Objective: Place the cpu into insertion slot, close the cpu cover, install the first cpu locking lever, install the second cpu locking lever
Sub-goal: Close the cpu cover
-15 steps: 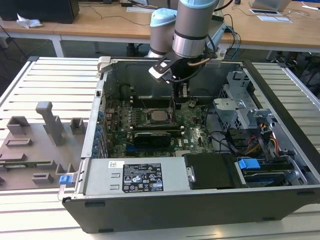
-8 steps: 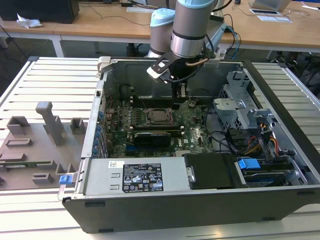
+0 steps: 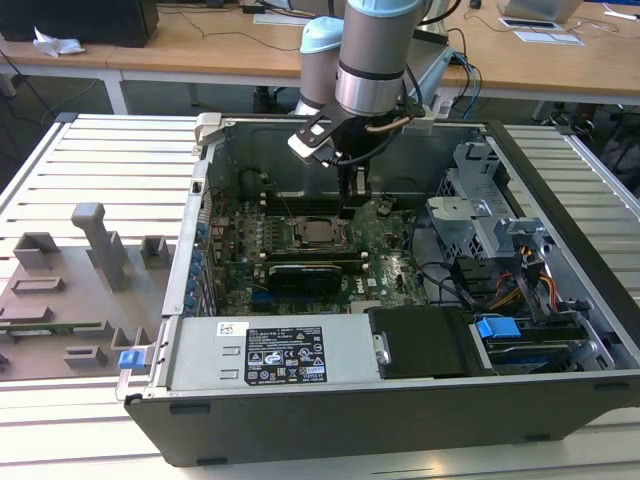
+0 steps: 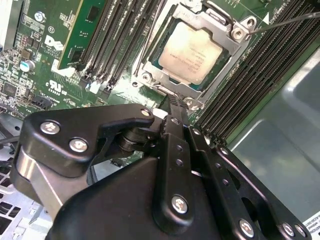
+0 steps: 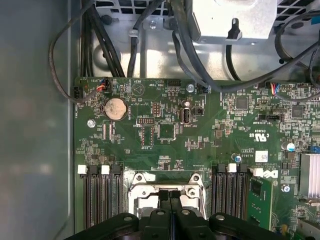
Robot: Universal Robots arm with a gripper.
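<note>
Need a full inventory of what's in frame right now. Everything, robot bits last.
case: 1, black and grey, open, on the table
table: 1, silver, slatted, under the case
fixtures: several, grey, on the table at the exterior view's left
motherboard: 1, green, inside the case
cpu: 1, silver-grey, seated mid motherboard
cpu cover: 1, silvery frame, down around the cpu
memory slots: two banks, black, either side of the cpu
coin cell: 1, silver, on the motherboard
cables: several, black, beyond the motherboard's edge
arm: 1, grey and light blue, over the case
pincer: 1, black, shut, tips at the cpu cover's edge
</note>
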